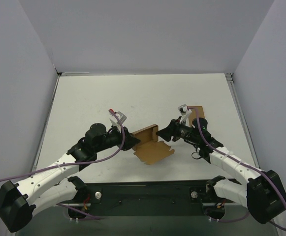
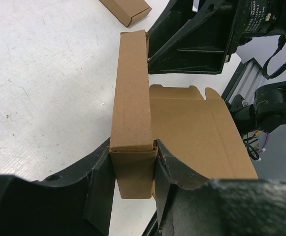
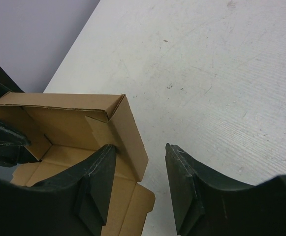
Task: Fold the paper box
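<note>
The paper box (image 1: 150, 143) is brown kraft cardboard held up above mid-table, its walls partly raised and its notched lid flap (image 1: 157, 153) lying open toward me. My left gripper (image 1: 130, 140) is shut on the box's left end; in the left wrist view its jaws (image 2: 133, 147) clamp the narrow end wall (image 2: 133, 98), with the lid flap (image 2: 197, 132) to the right. My right gripper (image 1: 163, 132) is open at the box's right end. In the right wrist view its jaws (image 3: 139, 147) straddle the end wall (image 3: 133, 132): one finger (image 3: 96, 182) inside the box, the other (image 3: 187, 187) outside.
A narrower plain brown cardboard rectangle (image 1: 197, 111) lies on the white table behind my right gripper, and also shows in the left wrist view (image 2: 125, 10). Grey walls (image 1: 34, 73) enclose the table on three sides.
</note>
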You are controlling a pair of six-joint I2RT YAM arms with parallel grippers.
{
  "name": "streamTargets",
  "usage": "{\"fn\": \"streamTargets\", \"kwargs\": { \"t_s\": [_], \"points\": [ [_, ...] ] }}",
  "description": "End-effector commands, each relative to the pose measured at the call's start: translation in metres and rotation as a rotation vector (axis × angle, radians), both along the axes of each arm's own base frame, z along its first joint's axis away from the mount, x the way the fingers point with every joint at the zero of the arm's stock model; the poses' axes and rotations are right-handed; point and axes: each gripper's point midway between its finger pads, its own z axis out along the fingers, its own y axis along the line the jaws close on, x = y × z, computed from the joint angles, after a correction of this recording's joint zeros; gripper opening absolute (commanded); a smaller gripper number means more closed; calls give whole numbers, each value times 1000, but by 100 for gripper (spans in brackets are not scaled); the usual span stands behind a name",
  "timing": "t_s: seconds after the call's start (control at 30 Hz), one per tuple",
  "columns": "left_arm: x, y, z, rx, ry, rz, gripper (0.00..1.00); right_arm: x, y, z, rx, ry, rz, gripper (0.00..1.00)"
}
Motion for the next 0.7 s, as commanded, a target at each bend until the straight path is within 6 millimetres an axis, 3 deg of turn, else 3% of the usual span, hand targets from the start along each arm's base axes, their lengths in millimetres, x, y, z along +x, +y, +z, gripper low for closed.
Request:
{"fn": "streamTargets", "kwargs": {
  "t_s": [0.0,0.33,0.67],
  "points": [
    [-14,-12,39,-109,-93,-105,22,5,8,22,43,-90,38,44],
    [-17,-15,43,-126,-101,-132,22,-3,17,27,66,-106,118,42],
    [-14,-13,46,-120,-110,-114,22,2,8,12,-32,-104,67,22]
  ]
}}
